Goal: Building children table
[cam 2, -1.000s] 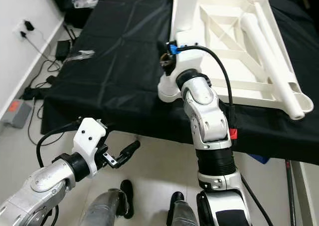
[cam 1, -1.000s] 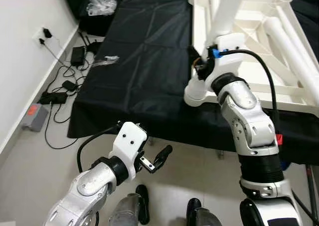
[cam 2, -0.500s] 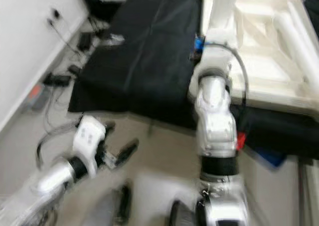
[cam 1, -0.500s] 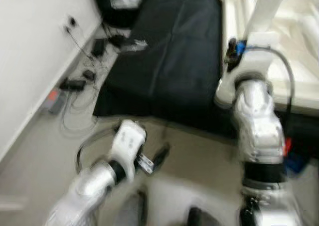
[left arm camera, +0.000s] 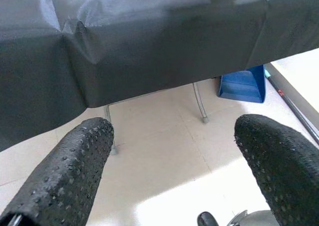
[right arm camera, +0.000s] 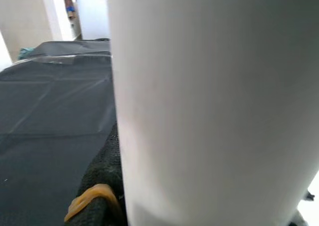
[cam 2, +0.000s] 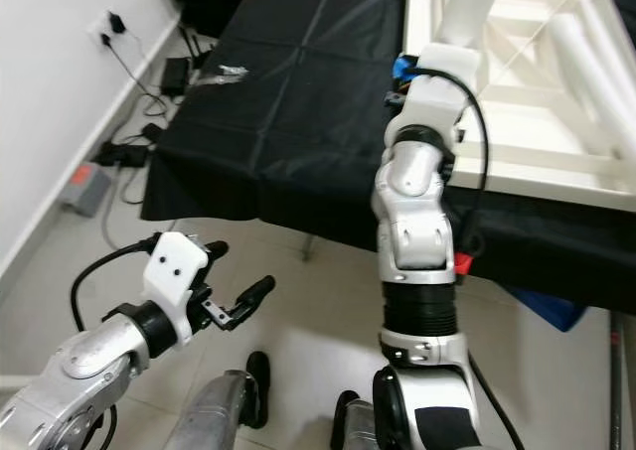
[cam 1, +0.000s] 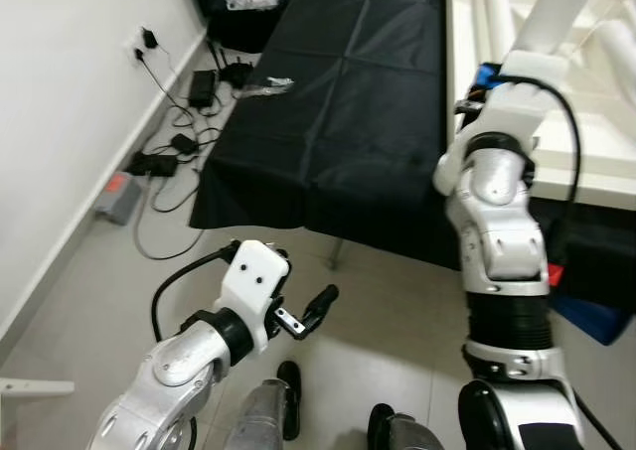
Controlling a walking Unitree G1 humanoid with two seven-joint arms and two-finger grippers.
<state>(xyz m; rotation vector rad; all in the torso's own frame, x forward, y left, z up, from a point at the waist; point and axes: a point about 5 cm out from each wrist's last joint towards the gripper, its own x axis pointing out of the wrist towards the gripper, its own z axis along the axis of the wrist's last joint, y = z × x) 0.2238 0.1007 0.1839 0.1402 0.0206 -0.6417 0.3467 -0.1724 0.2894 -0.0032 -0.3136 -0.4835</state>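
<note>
A white children's table top [cam 2: 537, 122] lies upside down on a black-covered table [cam 1: 338, 102]. At its near left corner a white table leg [cam 2: 475, 3] stands upright, and my right gripper [cam 1: 475, 80] is shut on it. In the right wrist view the leg [right arm camera: 209, 111] is close up, with one black finger [right arm camera: 102, 181] pressed against its side. A second white leg [cam 2: 586, 53] lies loose across the upturned top. My left gripper [cam 1: 298, 289] hangs low over the floor in front of the table. It is open with nothing between its fingers [left arm camera: 65, 171].
Cables, chargers and a wall socket [cam 1: 169, 142] lie along the left wall beside a grey-red device [cam 1: 117, 194]. A small plastic packet [cam 1: 263, 89] rests on the black cloth. A blue dustpan [left arm camera: 242, 81] sits under the table. The tiled floor ahead has free room.
The whole picture shifted, so the camera moved; more floor and wall show now. The right gripper stays on the leg, and the left gripper hangs as before.
</note>
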